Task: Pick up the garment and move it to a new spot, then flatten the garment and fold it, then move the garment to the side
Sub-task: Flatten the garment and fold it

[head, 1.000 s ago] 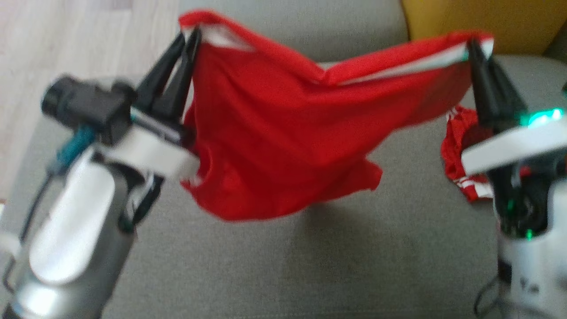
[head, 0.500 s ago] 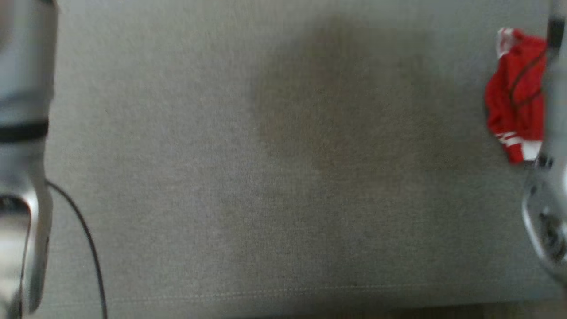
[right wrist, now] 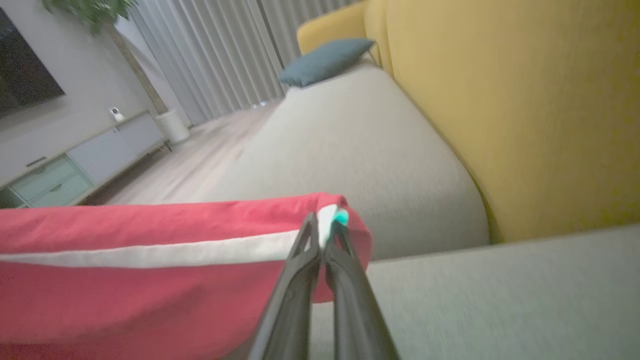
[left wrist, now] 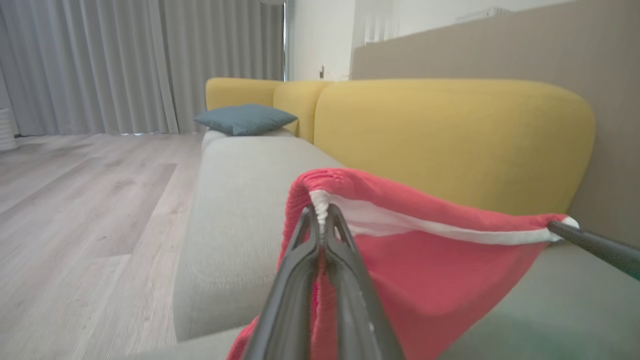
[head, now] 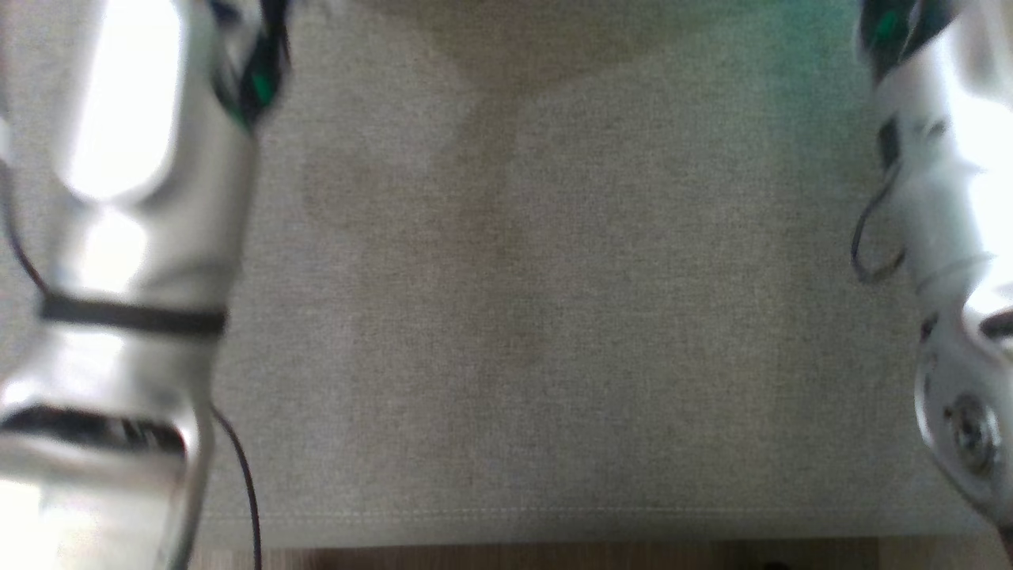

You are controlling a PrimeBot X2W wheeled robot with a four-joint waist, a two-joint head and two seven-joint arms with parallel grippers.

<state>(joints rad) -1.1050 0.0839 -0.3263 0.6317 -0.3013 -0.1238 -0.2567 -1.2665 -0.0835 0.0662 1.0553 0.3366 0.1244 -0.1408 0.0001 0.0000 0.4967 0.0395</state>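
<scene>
Both pincers clamped on the garment (left wrist: 425, 270) — left gripper (left wrist: 322, 220) and right gripper (right wrist: 322, 232) each pinch the white-trimmed edge, cloth sagging between them. Light, limp; grip corners.

The head camera looks steeply down, close over the grey sofa seat (head: 554, 317), with the left forearm (head: 127, 198) and right forearm (head: 950, 198) at its edges. Each wrist camera sits low behind its own fingers. Past the left end effector (left wrist: 324, 212) and the right end effector (right wrist: 322, 225), both face the yellow backrest (left wrist: 450, 135), teal cushion (left wrist: 245, 118) and curtains (left wrist: 100, 65). Both share the garment (left wrist: 425, 280) at their tips. All three share the seat.
</scene>
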